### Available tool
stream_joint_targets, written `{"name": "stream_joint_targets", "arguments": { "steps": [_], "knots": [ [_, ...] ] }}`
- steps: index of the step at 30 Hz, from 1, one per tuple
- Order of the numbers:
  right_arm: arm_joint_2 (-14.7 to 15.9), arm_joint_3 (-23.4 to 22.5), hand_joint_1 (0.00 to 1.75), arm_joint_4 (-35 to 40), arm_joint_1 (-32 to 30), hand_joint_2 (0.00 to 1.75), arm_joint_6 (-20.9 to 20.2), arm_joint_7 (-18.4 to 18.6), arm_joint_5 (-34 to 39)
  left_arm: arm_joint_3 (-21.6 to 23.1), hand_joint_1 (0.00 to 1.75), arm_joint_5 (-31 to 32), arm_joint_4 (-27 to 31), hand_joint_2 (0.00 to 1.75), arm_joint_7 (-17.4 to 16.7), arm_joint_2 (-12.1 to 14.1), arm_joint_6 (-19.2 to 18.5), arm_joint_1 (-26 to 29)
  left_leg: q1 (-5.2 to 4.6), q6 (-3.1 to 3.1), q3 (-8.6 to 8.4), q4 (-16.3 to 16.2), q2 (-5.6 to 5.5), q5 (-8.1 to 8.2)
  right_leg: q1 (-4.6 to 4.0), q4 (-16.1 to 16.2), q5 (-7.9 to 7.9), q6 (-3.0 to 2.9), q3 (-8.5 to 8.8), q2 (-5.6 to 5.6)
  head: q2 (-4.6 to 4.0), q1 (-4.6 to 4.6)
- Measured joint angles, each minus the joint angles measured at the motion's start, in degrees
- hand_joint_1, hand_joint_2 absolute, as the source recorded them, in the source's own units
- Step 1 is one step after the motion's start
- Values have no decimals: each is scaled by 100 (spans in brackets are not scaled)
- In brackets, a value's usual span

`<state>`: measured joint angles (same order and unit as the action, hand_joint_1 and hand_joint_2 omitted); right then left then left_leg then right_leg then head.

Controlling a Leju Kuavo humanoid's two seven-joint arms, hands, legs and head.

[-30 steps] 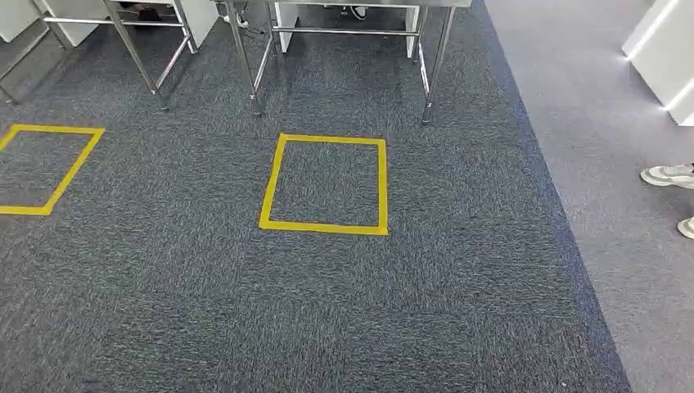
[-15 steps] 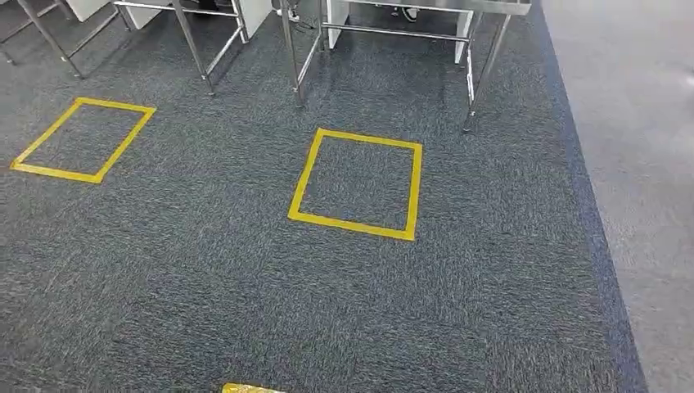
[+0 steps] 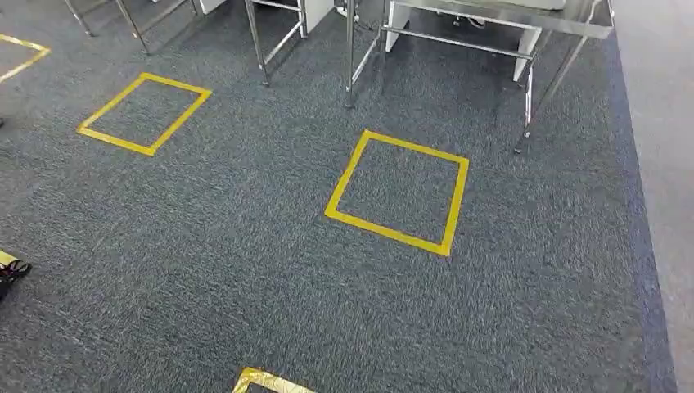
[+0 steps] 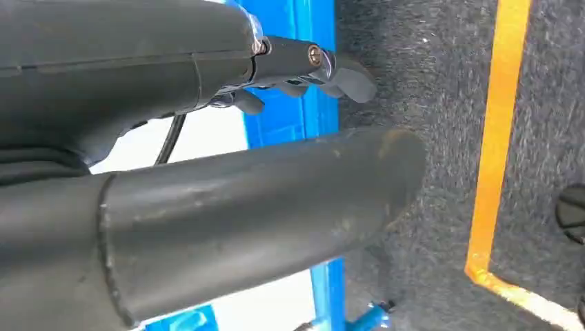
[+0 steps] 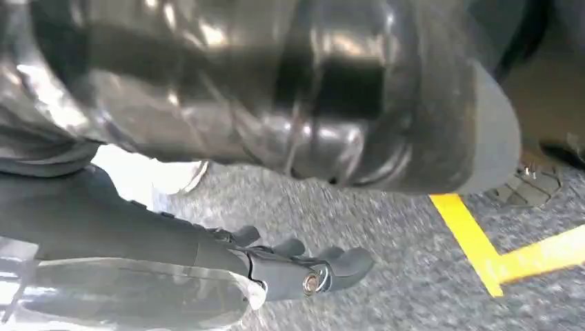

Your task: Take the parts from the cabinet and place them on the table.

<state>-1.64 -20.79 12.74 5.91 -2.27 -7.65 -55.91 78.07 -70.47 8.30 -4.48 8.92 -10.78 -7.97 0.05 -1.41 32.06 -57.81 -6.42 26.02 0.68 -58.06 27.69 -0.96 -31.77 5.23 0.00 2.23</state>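
Note:
No part and no cabinet can be made out. The head view looks down at grey carpet and the steel legs [image 3: 526, 106] of the table [image 3: 507, 18] at the top right. My left hand [image 4: 296, 69] hangs over the carpet beside a blue frame [image 4: 303, 103], its fingers stretched out and apart from the thumb [image 4: 276, 207], with nothing between them. My right hand [image 5: 296, 269] also hangs over the carpet with its fingers extended. A thick glossy dark shape [image 5: 310, 89] lies across the top of the right wrist view, but it is not a held thing.
Yellow tape squares mark the carpet: one in front of the table [image 3: 398, 194], one to the left [image 3: 144, 113], a corner at the bottom edge [image 3: 266, 381]. More steel legs [image 3: 255, 45] stand at the top. A dark shoe [image 3: 12, 277] shows at the left edge. Lighter floor [image 3: 667, 106] runs along the right.
The whole picture has shifted, so the camera has turned: squares and table legs slid to the right and tilted. The person's white shoes at the right edge are out of the picture.

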Motion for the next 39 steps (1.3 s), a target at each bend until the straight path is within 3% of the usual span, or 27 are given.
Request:
{"name": "stream_joint_targets", "arguments": {
  "steps": [3, 4, 5, 6, 8, 9, 10, 11, 13, 14, 15, 19, 20, 21, 22, 24, 25, 26, 28, 29, 30, 32, 34, 35, 36, 37, 39],
  "knots": [
    [0, 4, 0, 0, 35, 0, 0, 4, 0, 0, 0, -15, -2, 0, -4, 0, -4, 40, 68, 123, 40, 57, -174, -49, -45, 7, -10, -26, 19, -194, 0, 0],
    [-7, 11, 0, 0, 33, 0, -2, 9, 0, 0, 0, -17, -2, 0, -7, 9, -11, 50, 37, 141, 47, 8, -67, -12, 38, 121, -58, -73, 68, -305, 0, 0],
    [-2, 13, 0, 0, 24, 0, -2, 15, 0, 0, 0, -17, 0, 0, -7, 6, -22, 49, 7, 159, 107, -138, 271, 102, 28, 163, -63, -112, 101, -375, 0, -2],
    [0, 18, 0, 0, 15, 0, 0, 15, 0, 0, 0, -15, 0, 0, -7, 4, -28, 23, 28, 181, 290, -496, 465, 327, 20, 172, -65, -135, 105, -458, 0, 0],
    [0, 33, 0, 0, 8, 0, -2, 22, 0, 0, 0, -9, 0, 0, -7, 4, -28, -10, 65, 241, 727, -1381, 575, 739, 7, 167, -53, -148, 98, -634, 0, 0],
    [0, 39, 0, 0, 6, 0, -2, 24, 0, 0, 0, -2, 0, 0, -7, 4, -28, -7, 80, 272, 885, -1707, 591, 826, 7, 158, -45, -145, 92, -720, 0, 0],
    [0, 42, 0, 0, 7, 0, -2, 24, 0, 2, 0, 7, 0, 0, -7, 4, -28, 10, 99, 297, 889, -1727, 607, 756, 9, 148, -34, -130, 95, -799, 0, -2],
    [0, 44, 0, 0, 8, 0, -2, 24, 0, 2, 0, 7, 0, 0, -7, 9, -28, 18, 118, 313, 752, -1474, 621, 574, 15, 138, -19, -111, 99, -867, 0, 0],
    [-4, 52, 0, 0, 11, 0, -2, 24, 0, 4, 0, 11, 0, 0, -7, 22, -26, 15, 131, 323, 189, -456, 793, 94, 28, 88, 27, -61, 113, -1008, 0, 0],
    [-2, 55, 0, 0, 15, 0, -2, 24, 0, 4, 0, 13, 0, 0, -7, 20, -26, 2, 123, 312, -41, -17, 1108, 53, 4, 58, 57, -19, 129, -1070, 0, 0],
    [0, 55, 0, 0, 16, 0, 0, 24, 0, 4, 0, 15, 0, 0, -7, 22, -26, -20, 86, 250, -47, 1, 1118, 67, -29, 34, 93, 23, 136, -1127, 0, 0],
    [0, 77, 0, 4, 50, 0, 2, 26, -2, 7, 0, 20, 0, 0, -2, 26, -26, 17, 91, 77, -45, 44, 823, 21, -12, 60, 122, 161, 216, -1307, 0, 0],
    [0, 79, 0, 4, 52, 0, 0, 26, -2, 7, 0, 15, 0, 0, 0, 24, -26, 22, 108, 44, -60, 66, 774, -6, 24, -40, 218, 202, 201, -983, -2, 2],
    [0, 79, 0, 4, 50, 0, 0, 26, -2, 9, 0, 4, 0, 0, 0, 26, -24, 6, 109, 10, -45, 67, 720, -20, 30, -328, 441, 200, 62, -713, 0, 0],
    [0, 79, 0, 2, 37, 0, 0, 26, -2, 9, 0, 4, 0, 0, 0, 24, -24, -7, 105, -11, -24, 67, 661, -32, 27, -760, 689, 200, -149, -599, 0, 0],
    [0, 81, 0, 2, 14, 0, 0, 28, -4, 11, 0, 2, 0, 0, 0, 24, -13, -8, 78, -26, 2, 61, 502, -42, 17, -1638, 1005, 192, -592, -544, 0, 0],
    [0, 81, 0, -2, 1, 0, -2, 37, -11, 13, 0, 0, 0, 0, -2, 24, -9, 2, 66, -28, -2, 59, 416, -43, 16, -1750, 944, 179, -667, -543, 0, 2],
    [0, 83, 0, -4, -9, 0, 0, 41, -15, 13, 0, -6, 0, 0, -2, 24, -7, 10, 58, -27, -11, 56, 333, -43, 15, -1586, 758, 159, -613, -538, 0, 0],
    [0, 85, 0, -7, -6, 0, 11, 43, -26, 13, 0, -20, 0, 0, -2, 22, 2, 7, 51, -19, -27, 35, 163, -38, 5, -668, 169, 88, -225, -431, 0, 2],
    [4, 85, 0, -7, -5, 0, 24, 44, -31, 13, 0, -22, 0, 0, -2, 17, 7, 3, 53, -10, -25, 26, 99, -33, -1, -190, -52, 41, -31, -186, 0, 2],
    [29, 85, 0, -9, -10, 0, 24, 44, -35, 13, 0, -26, 0, 0, 0, 0, 9, -11, 23, 29, 14, -3, 47, -22, 13, -49, 30, 11, 12, 75, 0, 0],
    [26, 87, 0, -9, 28, 0, 24, 46, -39, 13, 0, -31, 0, 0, -2, 7, 11, -7, 78, 104, 60, 1, -61, -44, -23, -34, 11, 22, 8, -79, -2, 0],
    [24, 92, 0, -9, 46, 0, 22, 46, -46, 13, 0, -31, -2, 0, -2, 11, 11, 29, 65, 196, 92, 42, -201, -72, -4, 29, -13, -34, 45, -205, 0, 0],
    [20, 92, 0, -11, 42, 0, 22, 46, -48, 13, 0, -31, 0, 0, 0, 15, 11, 34, 70, 194, 100, -58, 26, -20, 29, 85, -46, -67, 78, -321, 0, 0],
    [22, 92, 0, -11, 32, 0, 22, 46, -50, 13, 0, -31, 0, 0, -2, 15, 6, 14, 47, 210, 216, -282, 359, 153, 22, 115, -45, -111, 92, -378, 0, -2],
    [20, 92, 0, -11, 13, 0, 22, 46, -50, 13, 0, -33, 0, 0, -2, 13, 11, -11, 64, 232, 436, -716, 495, 403, 5, 113, -38, -135, 91, -477, 0, -2],
    [22, 92, 0, -13, 4, 0, 22, 46, -52, 13, 0, -33, 0, 0, 2, 13, 11, -26, 79, 277, 842, -1549, 575, 761, -11, 106, -25, -146, 90, -654, 0, -2]
  ]
}}
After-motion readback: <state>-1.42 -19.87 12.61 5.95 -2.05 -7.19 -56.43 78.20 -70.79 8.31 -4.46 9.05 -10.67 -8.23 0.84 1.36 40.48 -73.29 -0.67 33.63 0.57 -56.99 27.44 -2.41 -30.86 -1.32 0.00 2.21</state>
